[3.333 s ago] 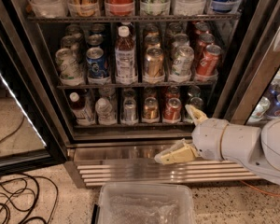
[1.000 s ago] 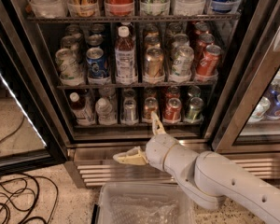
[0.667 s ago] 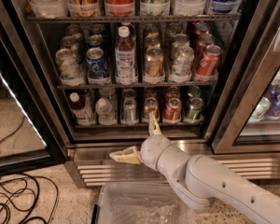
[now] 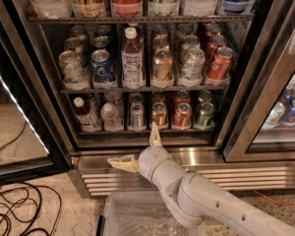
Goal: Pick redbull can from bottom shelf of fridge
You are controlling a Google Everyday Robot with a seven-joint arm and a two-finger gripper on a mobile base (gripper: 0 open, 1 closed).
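The redbull can is a slim silvery can standing in the bottom shelf's front row, between a small clear bottle and a gold-copper can. A red can and a green can stand further right. The fridge has its door open. My gripper is open and empty, in front of the steel base just below the shelf. One finger points up toward the gap between the redbull and gold cans; the other points left.
A clear plastic bin sits on the floor under my arm. Black cables lie at the lower left. The open glass door stands at the left, a second cooler door at the right. The taller rack above holds cans and a bottle.
My arm has swung from the right side to the middle and a little further left. The gripper now sits below the bottom shelf, still open. The cans have not moved.
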